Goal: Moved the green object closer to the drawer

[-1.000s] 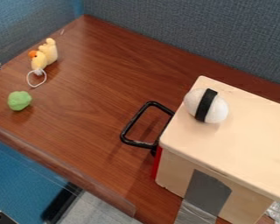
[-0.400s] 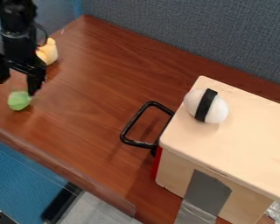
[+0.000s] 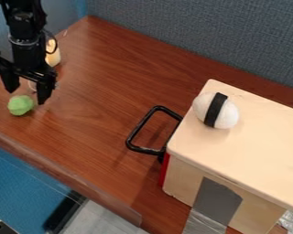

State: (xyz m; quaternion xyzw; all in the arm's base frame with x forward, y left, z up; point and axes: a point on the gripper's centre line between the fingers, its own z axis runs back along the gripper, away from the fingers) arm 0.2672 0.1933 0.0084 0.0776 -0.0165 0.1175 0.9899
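Toy (image 3: 54,56) behind arm (image 3: 28,45), ovoid (image 3: 201,108) atop drawer box (image 3: 259,139)

Upper left, you see a yellow toy (image 3: 53,57), partly hidden; right of centre, a black-banded white ovoid (image 3: 228,116); top, a blue-grey partition (image 3: 192,32).

Yellow toy (image 3: 53,56), mostly hidden by black arm (image 3: 28,43), arm cut off by top edge, wooden box (image 3: 241,141) cropped at right, red drawer front (image 3: 165,170) largely covered by box top, silver tape (image 3: 204,224) cut off at near edge.
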